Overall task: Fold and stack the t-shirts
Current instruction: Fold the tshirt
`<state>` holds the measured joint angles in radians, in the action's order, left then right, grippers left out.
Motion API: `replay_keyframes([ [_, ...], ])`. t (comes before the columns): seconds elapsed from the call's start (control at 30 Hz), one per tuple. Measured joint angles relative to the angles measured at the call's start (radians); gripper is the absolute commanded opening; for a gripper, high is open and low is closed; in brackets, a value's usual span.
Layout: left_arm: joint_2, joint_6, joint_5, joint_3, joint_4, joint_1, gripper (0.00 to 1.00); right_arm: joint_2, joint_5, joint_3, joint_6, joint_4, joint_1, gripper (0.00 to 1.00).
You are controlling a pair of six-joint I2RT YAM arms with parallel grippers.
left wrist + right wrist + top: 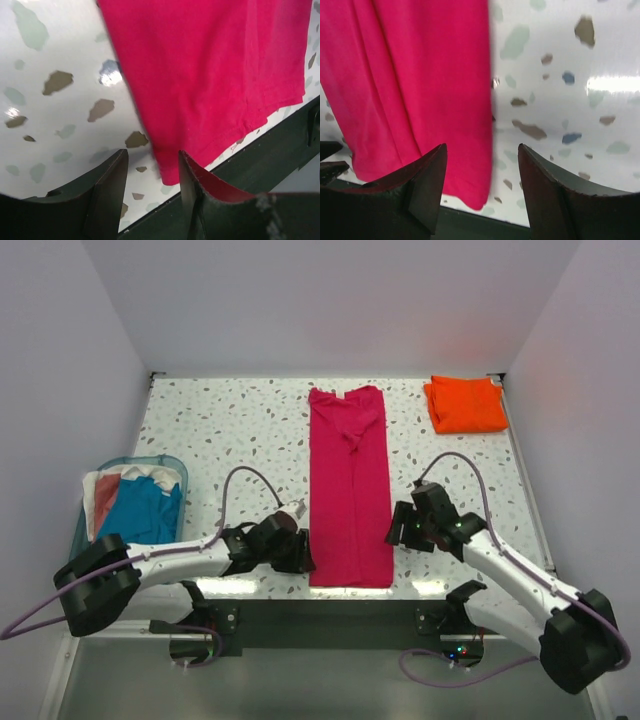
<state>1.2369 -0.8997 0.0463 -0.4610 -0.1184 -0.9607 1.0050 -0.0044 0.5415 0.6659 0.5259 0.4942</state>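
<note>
The magenta-pink t-shirt (349,485) lies as a long narrow strip down the middle of the speckled table, hem at the near edge. The orange t-shirt (465,404) sits folded at the far right corner. My left gripper (300,552) is open beside the strip's near left corner, which shows between its fingers in the left wrist view (210,90). My right gripper (398,528) is open beside the strip's right edge; the right wrist view shows the pink cloth (420,90) with its near right corner between the fingers. Neither gripper holds cloth.
A teal basket (92,502) at the left holds blue (145,512), white and red clothes. The table's near edge (350,592) runs just below the shirt's hem. White walls enclose the table.
</note>
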Motion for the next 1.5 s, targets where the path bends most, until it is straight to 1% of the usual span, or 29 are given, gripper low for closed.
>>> replay_keyframes([
  [0.13, 0.0, -0.063, -0.037, 0.001, -0.005, -0.085, 0.51, -0.118, -0.057, -0.079, 0.056, 0.08, 0.01, 0.61],
  [0.2, 0.0, -0.094, -0.054, 0.001, -0.008, -0.117, 0.51, -0.159, -0.079, -0.101, 0.076, 0.113, 0.012, 0.58],
  [0.27, 0.0, -0.119, -0.066, 0.001, -0.01, -0.135, 0.5, -0.182, -0.105, -0.122, 0.095, 0.128, 0.013, 0.57],
  [0.43, 0.0, -0.181, -0.101, 0.001, -0.021, -0.156, 0.5, -0.174, -0.167, -0.175, 0.128, 0.139, 0.029, 0.57],
  [0.57, 0.0, -0.21, -0.123, 0.001, -0.025, -0.166, 0.51, -0.159, -0.207, -0.186, 0.151, 0.111, 0.036, 0.57],
  [0.7, 0.001, -0.232, -0.134, 0.001, -0.023, -0.173, 0.5, -0.126, -0.252, -0.199, 0.174, 0.063, 0.039, 0.44],
  [0.8, 0.016, -0.242, -0.131, 0.001, -0.002, -0.177, 0.49, -0.108, -0.278, -0.208, 0.187, 0.036, 0.043, 0.42],
  [0.9, 0.043, -0.245, -0.131, -0.004, 0.029, -0.193, 0.43, -0.101, -0.302, -0.219, 0.19, 0.015, 0.047, 0.38],
  [0.93, 0.051, -0.247, -0.13, -0.005, 0.039, -0.198, 0.35, -0.101, -0.308, -0.223, 0.19, 0.01, 0.048, 0.35],
  [0.97, 0.058, -0.25, -0.13, -0.006, 0.046, -0.203, 0.29, -0.102, -0.31, -0.225, 0.19, 0.007, 0.048, 0.22],
  [1.0, 0.066, -0.256, -0.13, -0.006, 0.05, -0.207, 0.24, -0.101, -0.311, -0.229, 0.185, 0.004, 0.049, 0.15],
  [1.03, 0.072, -0.26, -0.129, -0.006, 0.051, -0.211, 0.14, -0.097, -0.312, -0.235, 0.182, 0.004, 0.049, 0.1],
  [1.07, 0.078, -0.264, -0.129, -0.006, 0.053, -0.213, 0.09, -0.094, -0.315, -0.237, 0.182, 0.006, 0.048, 0.02],
  [1.13, 0.084, -0.266, -0.129, -0.006, 0.051, -0.218, 0.0, -0.098, -0.317, -0.236, 0.174, 0.01, 0.049, 0.0],
  [1.33, 0.082, -0.268, -0.151, -0.024, 0.011, -0.257, 0.0, -0.172, -0.29, -0.233, 0.147, 0.084, 0.069, 0.0],
  [1.5, 0.063, -0.29, -0.182, -0.037, -0.065, -0.333, 0.0, -0.265, -0.245, -0.23, 0.172, 0.15, 0.197, 0.0],
])
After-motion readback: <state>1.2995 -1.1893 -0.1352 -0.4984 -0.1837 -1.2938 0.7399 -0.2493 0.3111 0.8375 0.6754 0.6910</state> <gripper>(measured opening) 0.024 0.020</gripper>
